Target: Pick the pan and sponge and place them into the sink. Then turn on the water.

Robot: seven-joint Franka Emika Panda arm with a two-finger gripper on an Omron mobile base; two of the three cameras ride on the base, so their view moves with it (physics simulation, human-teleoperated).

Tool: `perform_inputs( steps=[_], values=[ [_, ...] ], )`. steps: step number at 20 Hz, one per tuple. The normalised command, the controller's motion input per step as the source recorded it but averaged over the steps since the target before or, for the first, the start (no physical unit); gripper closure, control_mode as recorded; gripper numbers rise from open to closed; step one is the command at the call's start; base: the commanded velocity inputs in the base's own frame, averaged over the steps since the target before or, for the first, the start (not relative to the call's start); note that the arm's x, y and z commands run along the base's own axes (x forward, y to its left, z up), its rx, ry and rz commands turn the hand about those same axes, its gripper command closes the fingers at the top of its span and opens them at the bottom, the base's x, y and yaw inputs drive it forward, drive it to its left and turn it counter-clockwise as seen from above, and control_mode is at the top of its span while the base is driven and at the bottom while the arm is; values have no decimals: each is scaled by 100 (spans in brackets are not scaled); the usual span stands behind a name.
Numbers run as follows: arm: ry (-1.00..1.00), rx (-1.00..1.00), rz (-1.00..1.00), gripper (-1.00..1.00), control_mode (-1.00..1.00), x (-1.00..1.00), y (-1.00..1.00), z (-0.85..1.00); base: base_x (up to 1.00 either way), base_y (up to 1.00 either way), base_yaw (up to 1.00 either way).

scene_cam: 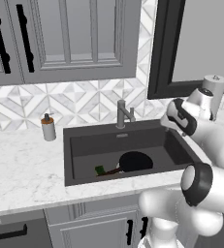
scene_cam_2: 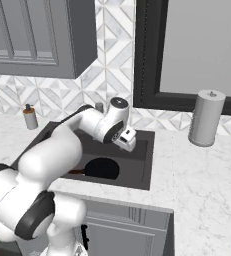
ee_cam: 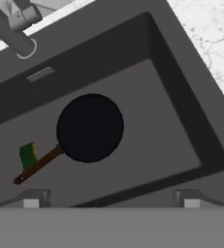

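left base view
sink point(scene_cam: 84, 138): dark basin recessed in white marble tabletop point(scene_cam: 21, 164), toward its back edge
pan point(scene_cam: 135, 161): black, flat on sink floor, near front wall, handle pointing to the sink's left
sponge point(scene_cam: 100, 170): green, on sink floor by the front wall, just beside the handle end
faucet point(scene_cam: 123, 114): grey, upright at the sink's back rim, middle
soap dispenser point(scene_cam: 48, 128): on tabletop left of sink, near back edge
arm: white links rise over the sink's right rim

right base view
pincer point(scene_cam_2: 129, 139): above the sink's right half, over the pan point(scene_cam_2: 103, 168); fingers too small to read here
sink point(scene_cam_2: 143, 165): arm covers its left part
soap dispenser point(scene_cam_2: 30, 117): tabletop, back edge, left of sink
paper towel roll point(scene_cam_2: 206, 118): upright on tabletop right of sink, near back edge

hand view
pincer point(ee_cam: 111, 198): released, two tips spread wide apart, nothing between them
pan point(ee_cam: 90, 127): mid sink floor, handle running toward the sponge point(ee_cam: 28, 154)
sponge: beside handle, contact unclear
faucet point(ee_cam: 10, 30): spout at sink rim point(ee_cam: 200, 104), upper left
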Motion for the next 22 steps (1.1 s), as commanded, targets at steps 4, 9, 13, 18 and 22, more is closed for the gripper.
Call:
perform_inputs(
  steps=[4,9,13,18,22],
  values=[
    [-4,8,0,-100,-100,25,16,0,0,0,0],
    [-6,11,0,-100,-100,26,15,0,0,0,0],
    [-6,13,0,-100,-100,34,11,0,0,0,0],
    [-9,16,0,-100,-100,28,11,0,0,0,0],
    [-5,11,0,-100,-100,27,33,-4,0,0,0]
  ],
)
